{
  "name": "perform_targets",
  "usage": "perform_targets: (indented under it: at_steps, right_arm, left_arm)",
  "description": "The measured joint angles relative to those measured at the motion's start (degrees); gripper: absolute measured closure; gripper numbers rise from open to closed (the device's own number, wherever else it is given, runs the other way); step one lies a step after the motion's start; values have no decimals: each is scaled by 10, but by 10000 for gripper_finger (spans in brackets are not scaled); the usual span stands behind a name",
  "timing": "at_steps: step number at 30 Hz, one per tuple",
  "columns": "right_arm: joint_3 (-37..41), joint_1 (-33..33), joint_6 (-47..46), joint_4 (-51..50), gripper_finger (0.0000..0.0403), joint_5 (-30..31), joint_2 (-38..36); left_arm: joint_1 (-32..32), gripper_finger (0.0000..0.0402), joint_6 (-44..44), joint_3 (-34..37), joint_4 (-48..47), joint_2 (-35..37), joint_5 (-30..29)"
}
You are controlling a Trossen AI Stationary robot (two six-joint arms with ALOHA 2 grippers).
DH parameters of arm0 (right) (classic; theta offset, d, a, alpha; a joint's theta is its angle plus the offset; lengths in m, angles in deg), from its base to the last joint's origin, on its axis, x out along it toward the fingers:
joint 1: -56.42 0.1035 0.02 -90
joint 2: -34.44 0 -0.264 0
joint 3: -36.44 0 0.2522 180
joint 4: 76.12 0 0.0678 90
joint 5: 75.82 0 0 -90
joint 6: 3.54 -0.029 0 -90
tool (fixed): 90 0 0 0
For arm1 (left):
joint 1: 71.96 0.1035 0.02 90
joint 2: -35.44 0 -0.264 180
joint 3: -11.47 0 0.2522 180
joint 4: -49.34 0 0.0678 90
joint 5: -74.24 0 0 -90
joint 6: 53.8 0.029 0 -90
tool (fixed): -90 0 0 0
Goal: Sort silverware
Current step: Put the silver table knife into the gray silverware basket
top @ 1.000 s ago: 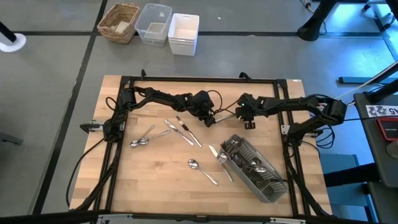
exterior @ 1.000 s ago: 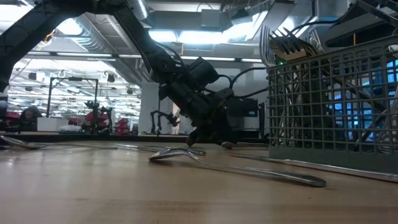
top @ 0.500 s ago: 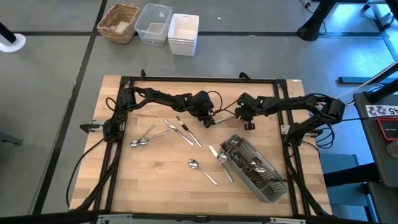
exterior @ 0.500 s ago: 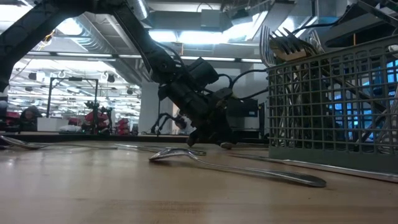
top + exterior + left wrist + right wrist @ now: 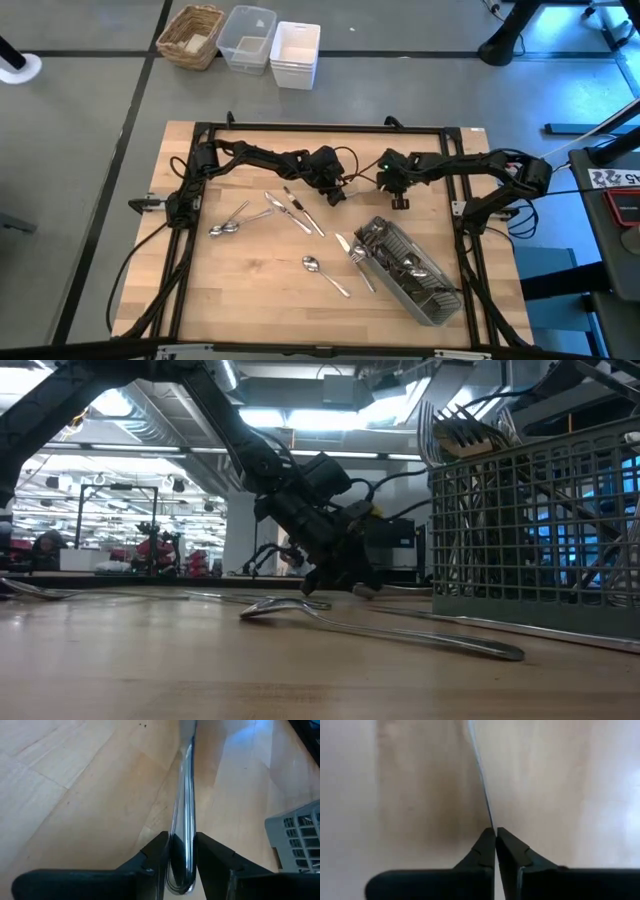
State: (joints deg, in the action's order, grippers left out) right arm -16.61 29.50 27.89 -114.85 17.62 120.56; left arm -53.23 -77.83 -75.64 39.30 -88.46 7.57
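One slim shiny piece of silverware (image 5: 366, 186) spans the gap between my two grippers at the table's far middle. My left gripper (image 5: 343, 193) holds its rounded handle end and my right gripper (image 5: 390, 190) is shut on its thin other end. More silverware lies flat on the wood: two spoons (image 5: 230, 224), two knives (image 5: 303, 211) and a spoon (image 5: 325, 274). The grey wire caddy (image 5: 432, 300) stands upright at the near right with several pieces inside. In the low view the left gripper (image 5: 342, 578) sits low over the table. My left gripper pinches the rounded handle end (image 5: 186, 851) between its two fingers. The fingers slant down and lie along the piece, which runs straight out ahead of them, low over the wood. My right gripper pinches the piece's thin end (image 5: 490, 822) between its shut fingertips (image 5: 483, 846). The fingers point steeply down. The piece shows edge-on and runs away from them over the table.
A spoon (image 5: 380, 626) lies in the foreground of the low view beside the caddy (image 5: 530, 530). Black frame rails (image 5: 320, 128) border the table. Beyond its far edge stand a wicker basket (image 5: 190, 35), a clear tub (image 5: 247, 38) and a white tub (image 5: 295, 52).
My right gripper has tipped a little at the wrist over the piece's thin end. The left gripper and the piece between them have kept their place.
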Motion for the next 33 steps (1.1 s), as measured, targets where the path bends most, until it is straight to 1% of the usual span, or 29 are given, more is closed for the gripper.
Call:
perform_targets:
  at_steps: [5,9,13,17,21,26,28,29,33]
  right_arm:
    - [-53,0,-32,-98,399,-25,1]
    - [-94,0,-73,-179,399,-35,0]
    - [-147,0,-112,-269,401,-34,0]
    - [-221,-1,-161,-381,401,-21,0]
    - [-312,-1,-199,-499,401,-7,0]
    - [-426,-1,-271,-619,402,-17,0]
    - [-469,-1,-310,-655,402,-36,0]
    - [-489,-1,-334,-655,402,-52,-1]
    - [-560,0,-427,-652,402,-159,-13]
  left_arm:
    - [16,316,-8,2,-10,15,36]
    - [31,316,25,2,-14,48,41]
    - [41,315,75,2,-46,84,40]
    - [46,315,128,1,-104,127,41]
    - [46,315,177,1,-163,166,31]
    - [45,315,217,0,-224,221,1]
    - [45,315,227,0,-253,239,-18]
    - [45,315,229,0,-264,248,-25]
    - [45,315,236,0,-309,272,-48]
